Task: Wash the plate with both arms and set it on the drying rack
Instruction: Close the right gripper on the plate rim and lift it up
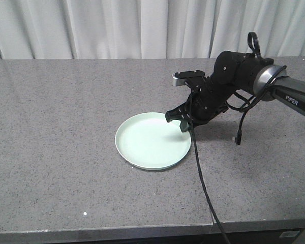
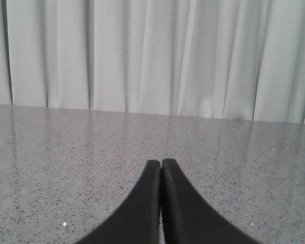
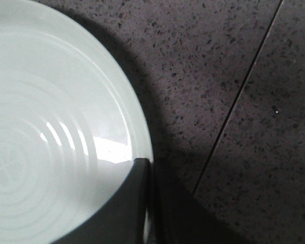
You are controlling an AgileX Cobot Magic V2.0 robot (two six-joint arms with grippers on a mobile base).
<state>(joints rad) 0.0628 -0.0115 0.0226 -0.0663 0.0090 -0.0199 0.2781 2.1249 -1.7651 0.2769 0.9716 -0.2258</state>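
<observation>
One pale green plate point(image 1: 151, 142) lies flat on the grey speckled counter point(image 1: 56, 127). The right gripper point(image 1: 180, 121) pinches its rim, one finger inside, one outside. The left gripper point(image 2: 161, 163) has its fingers pressed together, pointing toward the white curtain point(image 2: 142, 51).

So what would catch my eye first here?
The pale mint-green plate, lying flat near the middle of the speckled grey counter. Next, the black right arm reaching in from the right side of the picture, with the right gripper pinching the plate's rim. White curtains hang behind.
</observation>
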